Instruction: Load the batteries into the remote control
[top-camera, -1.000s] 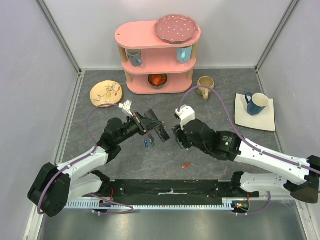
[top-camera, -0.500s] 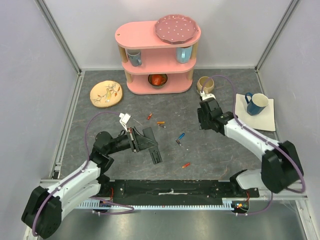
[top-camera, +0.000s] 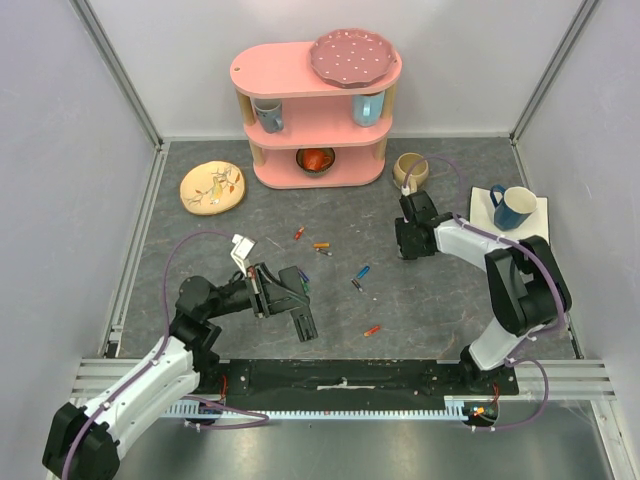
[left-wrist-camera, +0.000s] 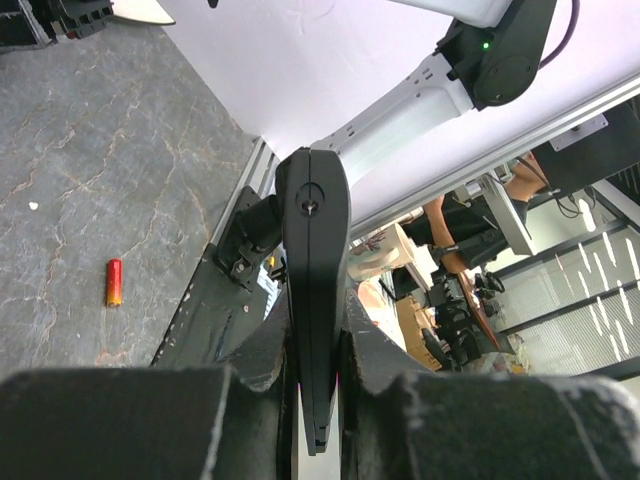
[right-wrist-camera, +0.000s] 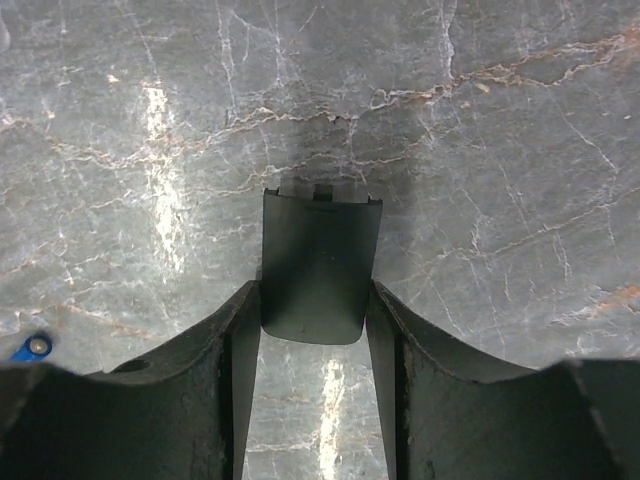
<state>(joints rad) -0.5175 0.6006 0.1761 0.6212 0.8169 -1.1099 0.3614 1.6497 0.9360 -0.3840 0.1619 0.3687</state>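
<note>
Top view: bright, even overhead light, everything sharp edge to edge. The pink oval tiered shelf (top-camera: 290, 75) drops only a short, soft shadow on the grey marbled surface (top-camera: 250, 215).

Left wrist view: the white wall (left-wrist-camera: 300, 70) is blown out, with no detail. My left hand (left-wrist-camera: 315, 345) is a dark blur low in frame, its fingers (left-wrist-camera: 120, 420) out of focus. The slim black plastic remote control (left-wrist-camera: 312, 230) clamped in them is crisper, with a dull sheen.

Right wrist view: two pale glare streaks lie on the surface. The black curved plastic panel (right-wrist-camera: 318, 260) gripped in my right hand (right-wrist-camera: 315, 300) wears a dim halo of shadow. The fingers here are soft and underexposed.
</note>
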